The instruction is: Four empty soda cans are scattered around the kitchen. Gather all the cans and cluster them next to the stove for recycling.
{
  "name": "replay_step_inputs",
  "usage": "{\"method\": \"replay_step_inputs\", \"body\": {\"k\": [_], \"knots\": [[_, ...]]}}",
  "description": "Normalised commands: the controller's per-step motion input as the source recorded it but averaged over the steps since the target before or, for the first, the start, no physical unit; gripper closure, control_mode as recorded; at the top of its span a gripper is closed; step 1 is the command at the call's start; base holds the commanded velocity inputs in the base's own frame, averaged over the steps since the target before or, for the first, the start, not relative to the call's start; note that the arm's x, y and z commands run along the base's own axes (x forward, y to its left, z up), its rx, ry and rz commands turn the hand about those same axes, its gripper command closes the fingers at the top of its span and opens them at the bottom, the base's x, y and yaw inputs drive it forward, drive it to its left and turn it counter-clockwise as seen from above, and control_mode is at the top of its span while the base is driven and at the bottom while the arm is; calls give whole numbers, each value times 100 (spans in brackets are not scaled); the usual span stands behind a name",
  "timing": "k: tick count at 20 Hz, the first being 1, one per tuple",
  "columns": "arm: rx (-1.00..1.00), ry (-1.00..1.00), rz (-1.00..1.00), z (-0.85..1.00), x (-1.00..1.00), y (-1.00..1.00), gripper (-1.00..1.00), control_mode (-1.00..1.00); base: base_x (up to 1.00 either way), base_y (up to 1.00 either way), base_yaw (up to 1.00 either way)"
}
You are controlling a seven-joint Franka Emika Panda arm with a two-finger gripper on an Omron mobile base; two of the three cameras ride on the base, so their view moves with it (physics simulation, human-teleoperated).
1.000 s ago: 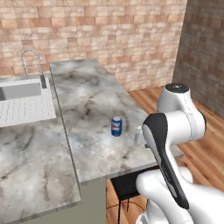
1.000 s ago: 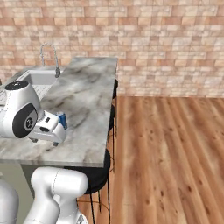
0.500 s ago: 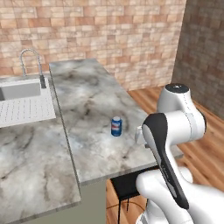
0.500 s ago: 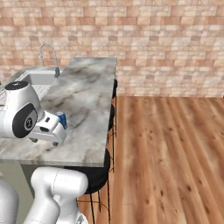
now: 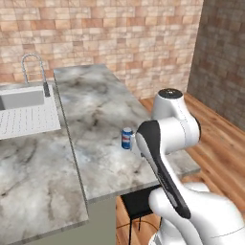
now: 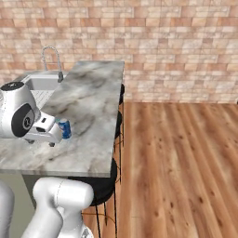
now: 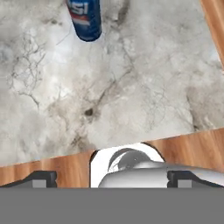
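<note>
While the gripper [image 7: 112, 177] hangs above the marble counter [image 5: 100, 110] with its fingers spread wide and nothing between them, one blue soda can [image 5: 127, 138] stands upright on that counter.

The counter is a grey-veined marble slab that runs away from the robot toward a tan brick-tile wall [image 6: 162, 42]; wood plank floor [image 6: 181, 162] lies along its right side. One sink [image 5: 24, 107] with one curved steel faucet [image 5: 36, 72] sits at the left of the counter, well apart from the can. One can is counted: blue with white and red bands and a silver top, near the middle of the counter's width and close beside the arm. In the hand view the can [image 7: 85, 17] stands at the top edge, apart from both finger tips. Dark stools [image 6: 104, 186] stand under the counter overhang.
</note>
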Motion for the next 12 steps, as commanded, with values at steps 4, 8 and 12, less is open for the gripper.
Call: {"method": "replay_step_inputs", "body": {"k": [4, 8, 12], "knots": [[0, 12, 0, 10, 76, -1, -100, -100, 0, 0, 0], [0, 7, 0, 3, 91, -2, -100, -100, 0, 0, 0], [-3, 0, 0, -4, 72, 42, -100, -100, 0, 0, 0]]}}
